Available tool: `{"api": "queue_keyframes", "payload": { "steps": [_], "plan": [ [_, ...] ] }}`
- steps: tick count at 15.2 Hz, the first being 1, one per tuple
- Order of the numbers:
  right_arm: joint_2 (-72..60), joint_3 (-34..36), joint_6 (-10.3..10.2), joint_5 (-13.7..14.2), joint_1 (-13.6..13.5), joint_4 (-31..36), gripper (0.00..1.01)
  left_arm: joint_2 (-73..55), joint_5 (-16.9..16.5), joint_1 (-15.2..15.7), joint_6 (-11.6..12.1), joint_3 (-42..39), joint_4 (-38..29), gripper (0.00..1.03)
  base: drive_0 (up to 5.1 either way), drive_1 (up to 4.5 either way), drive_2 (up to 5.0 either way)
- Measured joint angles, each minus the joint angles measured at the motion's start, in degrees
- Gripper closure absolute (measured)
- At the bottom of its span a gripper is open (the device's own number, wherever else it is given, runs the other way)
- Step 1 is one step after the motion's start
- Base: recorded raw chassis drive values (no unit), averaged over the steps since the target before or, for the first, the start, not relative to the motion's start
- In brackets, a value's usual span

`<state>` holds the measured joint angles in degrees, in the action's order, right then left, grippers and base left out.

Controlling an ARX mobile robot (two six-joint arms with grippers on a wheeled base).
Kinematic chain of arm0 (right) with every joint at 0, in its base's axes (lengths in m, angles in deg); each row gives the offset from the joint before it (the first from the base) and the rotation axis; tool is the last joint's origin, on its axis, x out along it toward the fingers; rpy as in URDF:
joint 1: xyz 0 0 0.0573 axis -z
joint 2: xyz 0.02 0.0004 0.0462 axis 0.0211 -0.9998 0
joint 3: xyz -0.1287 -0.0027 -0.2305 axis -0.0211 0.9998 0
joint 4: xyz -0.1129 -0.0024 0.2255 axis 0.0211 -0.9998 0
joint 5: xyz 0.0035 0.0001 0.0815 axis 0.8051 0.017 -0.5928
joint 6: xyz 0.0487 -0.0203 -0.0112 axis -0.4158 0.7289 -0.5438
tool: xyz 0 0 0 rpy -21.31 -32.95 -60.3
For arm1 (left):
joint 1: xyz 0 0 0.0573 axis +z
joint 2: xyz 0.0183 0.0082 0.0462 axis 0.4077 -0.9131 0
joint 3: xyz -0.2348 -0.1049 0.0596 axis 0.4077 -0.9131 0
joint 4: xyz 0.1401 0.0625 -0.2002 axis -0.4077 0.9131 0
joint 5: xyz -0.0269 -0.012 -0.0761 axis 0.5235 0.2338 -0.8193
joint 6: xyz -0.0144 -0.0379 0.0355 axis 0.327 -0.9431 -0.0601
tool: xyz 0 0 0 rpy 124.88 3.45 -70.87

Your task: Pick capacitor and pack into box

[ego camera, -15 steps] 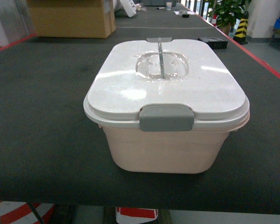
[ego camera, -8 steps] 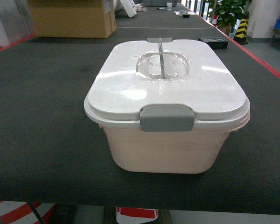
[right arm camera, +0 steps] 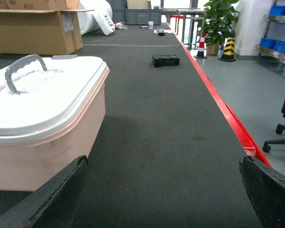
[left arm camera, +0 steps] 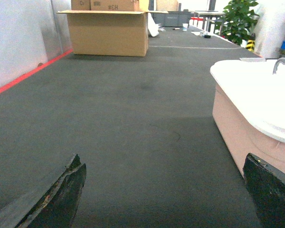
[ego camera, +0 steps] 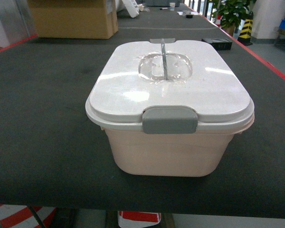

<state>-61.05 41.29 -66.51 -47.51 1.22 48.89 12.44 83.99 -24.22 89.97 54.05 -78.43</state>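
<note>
The box (ego camera: 171, 154) is a pale pink tub standing in the middle of the dark table, its white lid (ego camera: 133, 90) on and the grey front latch (ego camera: 169, 119) down. The capacitor is out of view in every frame. Neither gripper shows in the head view. In the left wrist view my left gripper (left arm camera: 162, 161) is open over bare mat, with the box (left arm camera: 237, 128) just to its right. In the right wrist view my right gripper (right arm camera: 164, 160) is open as well, nothing between its fingers, and the box (right arm camera: 47, 156) sits to its left.
A brown cardboard box (ego camera: 71, 19) stands at the far left of the table. A small black device (right arm camera: 165, 60) lies farther back on the right. A red strip (right arm camera: 228, 118) marks the table's right edge, with an office chair (right arm camera: 282, 123) and a plant (right arm camera: 217, 19) beyond.
</note>
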Motion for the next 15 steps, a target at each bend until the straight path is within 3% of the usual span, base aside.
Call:
{"api": "queue_keyframes", "payload": {
  "steps": [15],
  "plan": [
    [0.0, 0.0, 0.0, 0.0, 0.0, 0.0, 0.03, 0.0, 0.0, 0.0, 0.0, 0.0, 0.0, 0.05, 0.0, 0.0, 0.0]
  ]
}}
